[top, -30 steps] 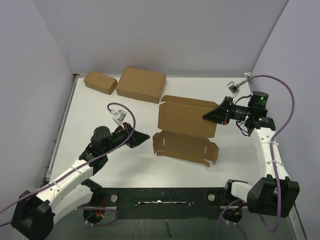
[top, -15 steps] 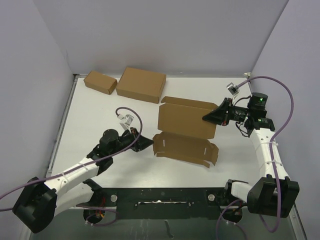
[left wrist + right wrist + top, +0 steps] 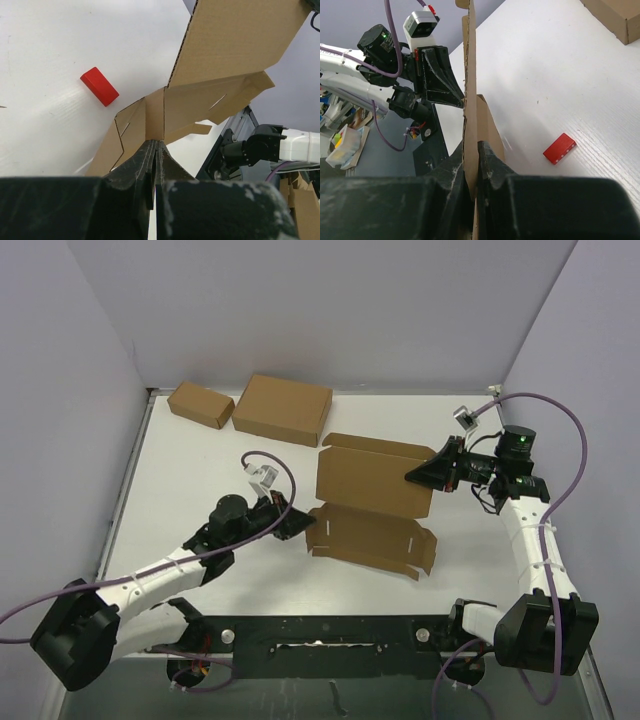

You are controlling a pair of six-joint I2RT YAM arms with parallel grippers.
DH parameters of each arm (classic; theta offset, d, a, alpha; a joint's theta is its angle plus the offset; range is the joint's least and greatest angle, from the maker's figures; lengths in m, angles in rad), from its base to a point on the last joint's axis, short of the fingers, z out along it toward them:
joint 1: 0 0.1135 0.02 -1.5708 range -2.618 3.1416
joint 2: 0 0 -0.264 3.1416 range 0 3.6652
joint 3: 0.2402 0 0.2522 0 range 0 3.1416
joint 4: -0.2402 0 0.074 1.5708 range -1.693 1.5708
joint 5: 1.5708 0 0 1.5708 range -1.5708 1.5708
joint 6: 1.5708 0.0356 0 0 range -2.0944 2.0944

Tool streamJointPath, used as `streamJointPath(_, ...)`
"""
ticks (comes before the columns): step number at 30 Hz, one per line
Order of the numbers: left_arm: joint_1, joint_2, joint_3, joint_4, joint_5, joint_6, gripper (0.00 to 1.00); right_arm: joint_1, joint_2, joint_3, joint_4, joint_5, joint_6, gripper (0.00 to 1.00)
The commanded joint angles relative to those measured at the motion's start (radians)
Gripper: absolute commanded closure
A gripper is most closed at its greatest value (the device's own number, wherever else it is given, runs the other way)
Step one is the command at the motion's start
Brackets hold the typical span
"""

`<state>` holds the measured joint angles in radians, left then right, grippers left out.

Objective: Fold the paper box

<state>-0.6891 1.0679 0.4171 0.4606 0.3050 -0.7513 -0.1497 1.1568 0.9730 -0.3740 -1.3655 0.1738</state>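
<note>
The top external camera hangs above and behind the arms, tilted down and forward, far enough back to take in the whole white surface (image 3: 200, 460), both arms and the rear wall (image 3: 320, 310). The left wrist camera sits just behind the left gripper (image 3: 153, 145). It sights along the fingers, very close to the paper box (image 3: 235, 45), and faces across toward the right arm (image 3: 295, 145). The right wrist camera sits just behind the right gripper (image 3: 472, 147), equally close to the cardboard, and faces back toward the left arm (image 3: 382, 45). The two wrist views look from opposite sides; both take in the box's raised panel and a small red block (image 3: 99, 86) lying on the surface
</note>
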Motion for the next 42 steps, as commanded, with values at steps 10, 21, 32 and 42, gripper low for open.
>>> streamJointPath(10, -0.058, 0.110, 0.120, 0.141, -0.039, 0.037, 0.99, 0.014, -0.022, 0.006, 0.032, -0.038, 0.009, 1.00)
streamJointPath(21, -0.088, 0.202, 0.179, 0.184, -0.067, 0.037, 0.97, 0.016, -0.025, 0.001, 0.030, -0.037, 0.004, 1.00)
streamJointPath(32, -0.091, 0.295, 0.208, 0.257, -0.117, 0.018, 0.95, 0.017, -0.026, 0.001, 0.026, -0.038, 0.000, 1.00)
streamJointPath(42, -0.095, 0.310, 0.193, 0.321, -0.109, 0.005, 0.91, 0.009, -0.029, 0.017, -0.030, -0.005, -0.060, 1.00)
